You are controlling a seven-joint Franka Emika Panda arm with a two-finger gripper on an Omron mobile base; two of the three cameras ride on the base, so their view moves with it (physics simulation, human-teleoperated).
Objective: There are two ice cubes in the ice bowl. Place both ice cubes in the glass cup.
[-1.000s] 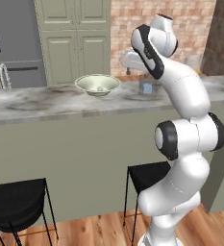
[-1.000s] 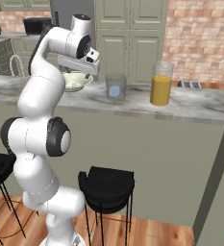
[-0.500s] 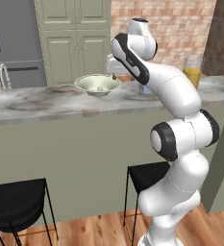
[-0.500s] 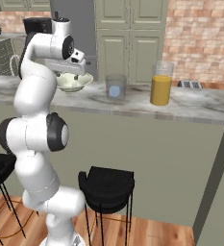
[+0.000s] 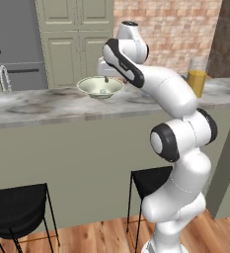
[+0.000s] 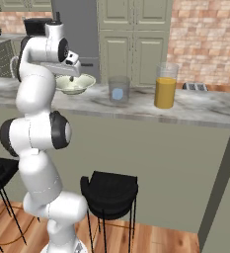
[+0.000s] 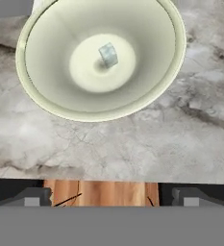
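Hand view: one ice cube in the bowl, hand spread above it

Hand view looks straight down into the ice bowl (image 7: 31, 81), which sits on the grey marbled surface (image 7: 132, 144). A single pale-blue ice cube (image 7: 108, 54) lies near the centre of the bowl's floor, tilted slightly. The hand (image 7: 111, 196) has its two dark fingertips (image 7: 34, 197) set wide apart at the bottom of the view, with nothing between them; wooden floor shows in the gap beyond the surface edge.

From the left base view, the arm reaches forward over the surface and the hand (image 5: 106, 79) hangs just above the ice bowl (image 5: 89, 89), a small pale speck visible inside it. A tall glass of orange liquid (image 5: 197, 79) stands well apart to the right.

The right base view shows the hand (image 6: 72, 78) over the ice bowl (image 6: 87, 83) at the left end of the surface. The glass cup (image 6: 119, 89) stands near the bowl on its right, and a pale-blue ice cube (image 6: 117, 94) rests inside it. The glass of orange liquid (image 6: 165, 86) stands further right, and two black stools (image 6: 109, 190) stand under the surface.
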